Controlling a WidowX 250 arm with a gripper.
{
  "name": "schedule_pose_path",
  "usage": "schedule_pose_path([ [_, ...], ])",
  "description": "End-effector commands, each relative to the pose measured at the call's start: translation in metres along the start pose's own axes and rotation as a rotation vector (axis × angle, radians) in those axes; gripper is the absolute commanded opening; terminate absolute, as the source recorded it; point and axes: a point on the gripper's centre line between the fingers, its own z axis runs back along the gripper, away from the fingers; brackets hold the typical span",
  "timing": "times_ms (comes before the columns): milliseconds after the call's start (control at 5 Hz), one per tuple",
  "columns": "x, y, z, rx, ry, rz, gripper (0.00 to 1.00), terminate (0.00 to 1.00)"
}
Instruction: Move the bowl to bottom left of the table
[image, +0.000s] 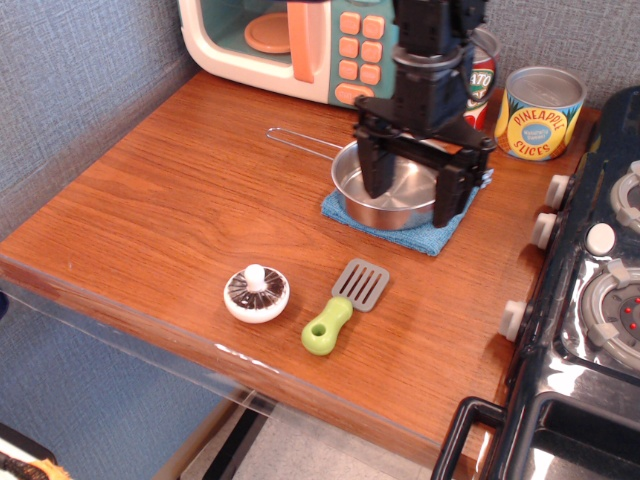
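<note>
The arm (432, 40) is matt black throughout, built from stacked blocky housings with squared edges. The gripper (412, 190) is also black: a wide crossbar carries two thick, flat-sided fingers (372, 172) with blunt tips. Thin linkage bars run beneath the crossbar. No coloured markings or labels can be made out on any surface.
</note>
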Motion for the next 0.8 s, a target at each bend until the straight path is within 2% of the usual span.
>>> schedule_pose_path([
  [0,0.046,0.002,0.006,0.042,-0.073,0.022,1.0,0.0],
  [200,0.057,0.007,0.002,0.052,-0.096,0.046,1.0,0.0],
  [600,0.068,0.016,-0.013,0.065,-0.103,0.071,1.0,0.0],
])
